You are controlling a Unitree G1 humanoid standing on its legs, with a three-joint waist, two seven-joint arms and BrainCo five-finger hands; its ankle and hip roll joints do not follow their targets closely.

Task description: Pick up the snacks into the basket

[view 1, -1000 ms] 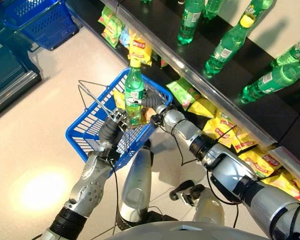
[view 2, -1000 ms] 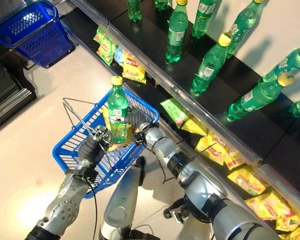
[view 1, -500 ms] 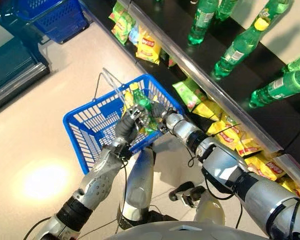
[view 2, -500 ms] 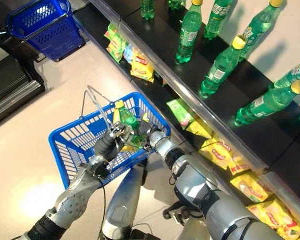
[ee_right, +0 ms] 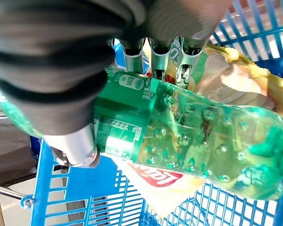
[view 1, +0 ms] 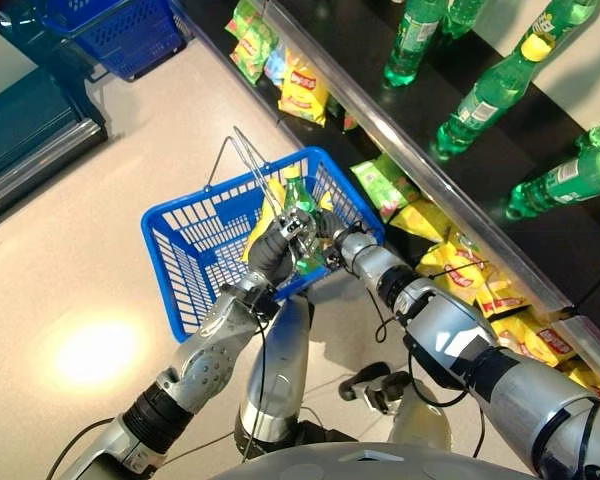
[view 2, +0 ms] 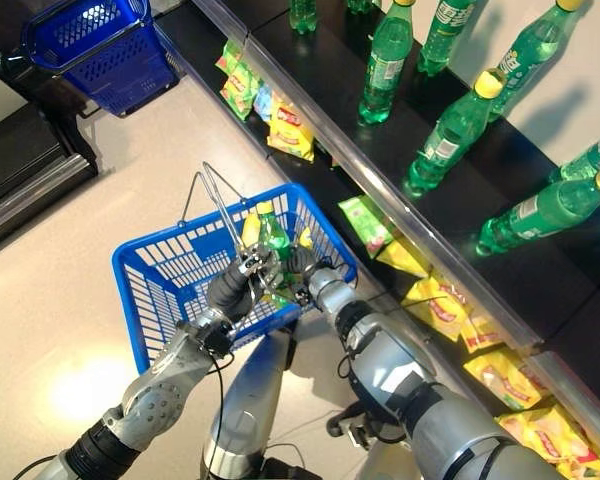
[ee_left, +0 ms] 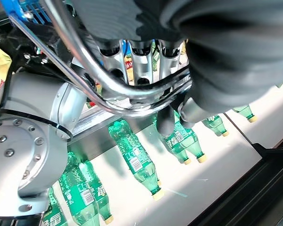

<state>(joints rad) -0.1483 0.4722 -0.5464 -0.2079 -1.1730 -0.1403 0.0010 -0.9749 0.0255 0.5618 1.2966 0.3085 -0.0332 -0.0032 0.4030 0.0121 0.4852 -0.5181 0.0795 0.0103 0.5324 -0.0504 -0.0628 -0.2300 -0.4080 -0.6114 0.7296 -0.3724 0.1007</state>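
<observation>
Bottle-wise, we've got the right hand (ee_right: 61, 70) curled round a green plastic soda bottle (ee_right: 188, 136) inside the blue plastic basket (view 1: 195, 245), left hand (view 1: 270, 255) clamped on its wire handle (ee_left: 85, 61): looks heavy, slick, rigid, best gripped mid-label.

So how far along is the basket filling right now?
Done: a yellow snack bag already lies in the blue plastic basket. In hand: the right hand lowers a green plastic bottle in; the left hand grips the handle. Left: more snack bags hang below the shelf.
</observation>
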